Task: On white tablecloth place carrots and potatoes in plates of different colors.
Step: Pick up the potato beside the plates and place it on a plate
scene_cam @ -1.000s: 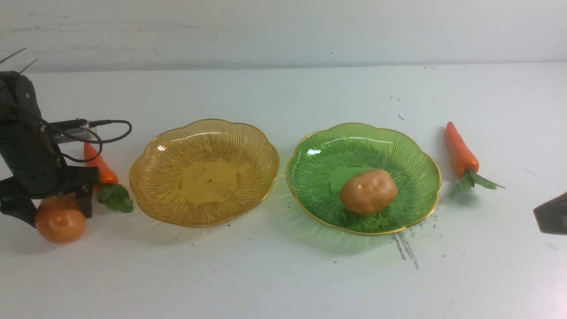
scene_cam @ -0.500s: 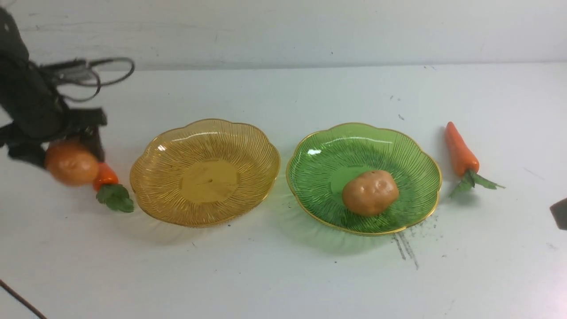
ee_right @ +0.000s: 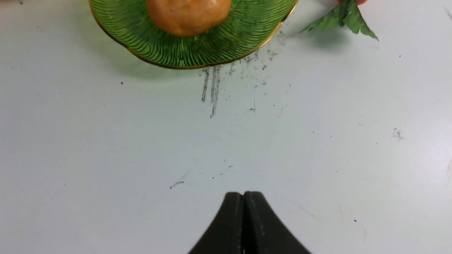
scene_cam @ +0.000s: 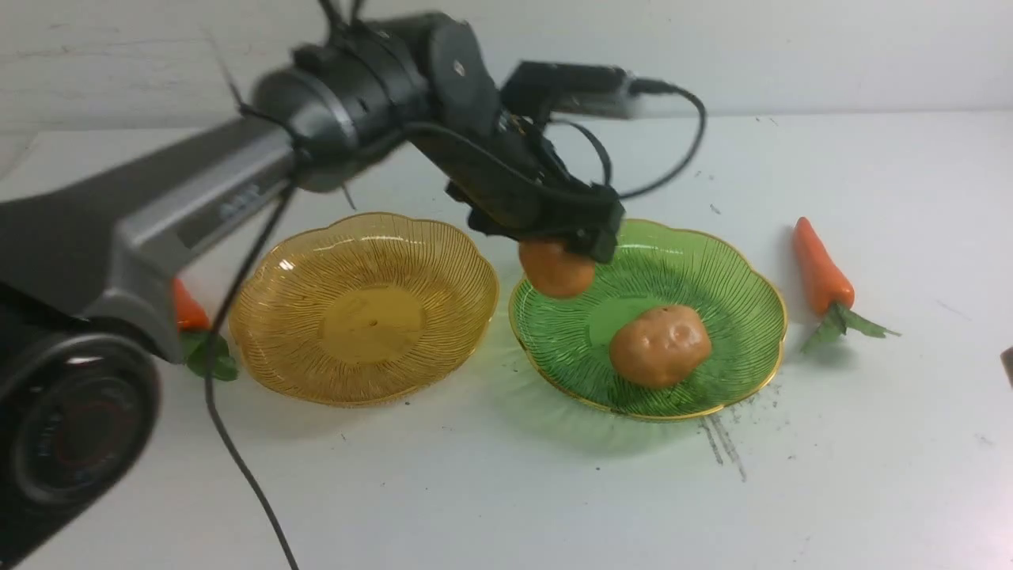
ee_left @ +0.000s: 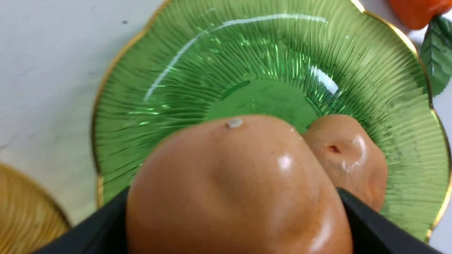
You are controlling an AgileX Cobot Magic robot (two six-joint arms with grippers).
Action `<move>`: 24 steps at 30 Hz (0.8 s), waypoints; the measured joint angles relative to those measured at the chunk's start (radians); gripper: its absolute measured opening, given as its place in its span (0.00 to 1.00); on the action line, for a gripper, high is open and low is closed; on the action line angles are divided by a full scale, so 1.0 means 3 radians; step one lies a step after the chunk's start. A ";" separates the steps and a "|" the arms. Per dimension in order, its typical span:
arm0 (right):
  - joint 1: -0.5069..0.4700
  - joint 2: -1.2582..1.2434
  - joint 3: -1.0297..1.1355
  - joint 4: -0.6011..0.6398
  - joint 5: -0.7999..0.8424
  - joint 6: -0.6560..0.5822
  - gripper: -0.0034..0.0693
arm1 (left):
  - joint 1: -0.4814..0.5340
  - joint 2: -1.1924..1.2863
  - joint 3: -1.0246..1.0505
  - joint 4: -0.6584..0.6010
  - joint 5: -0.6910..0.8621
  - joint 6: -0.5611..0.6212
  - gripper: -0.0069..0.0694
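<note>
Front view showed the black left gripper [scene_cam: 563,247] squeezed tight on a round, shiny tan-orange toy potato [scene_cam: 556,273]. It held the potato up over the left side of the see-through green ribbed plastic plate [scene_cam: 716,269] w/ the wavy gold rim. A 2nd, lumpy tan toy potato [scene_cam: 660,346] sat inside that plate already. The matching amber-yellow ribbed plate [scene_cam: 364,317] beside it had nothing in it. One small shiny orange toy carrot [scene_cam: 821,269] w/ green leaves lay on the white tablecloth [scene_cam: 506,491], right of the green plate & not touching it. The other little orange carrot [scene_cam: 188,313] peeked out behind the left arm, left of the yellow plate.

Left wrist view: the held potato looked big & close, w/ black fingers [ee_left: 367,236] hugging both sides. The 2nd potato was just past it. Touching or not? Couldn't tell.

Right wrist view: the black right gripper [ee_right: 244,225] was pinched together w/ nothing in it, over bare cloth on the near side of the green plate.

Step in hand, I think: putting potato no. 2 in w/ its buddy. Nxt move prob needs the arm to go a bit further over the open green spot & come down. Then it should let go softly so the potato doesn't roll out or bump the other one. After that, both carrots were left for the yellow plate.
</note>
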 joint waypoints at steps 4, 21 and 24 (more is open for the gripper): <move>0.0000 0.0000 0.0000 0.0000 0.0000 0.0000 0.03 | -0.0069 0.0212 0.0000 0.0067 -0.0199 -0.0067 0.87; 0.0000 0.0000 0.0000 0.0000 -0.0150 0.0000 0.03 | -0.0063 0.0261 -0.0828 0.0290 0.0762 -0.0403 0.92; 0.0000 0.0000 0.0000 0.0000 -0.0142 0.0000 0.03 | -0.0001 0.0215 -0.1109 0.0684 0.1196 -0.0726 0.64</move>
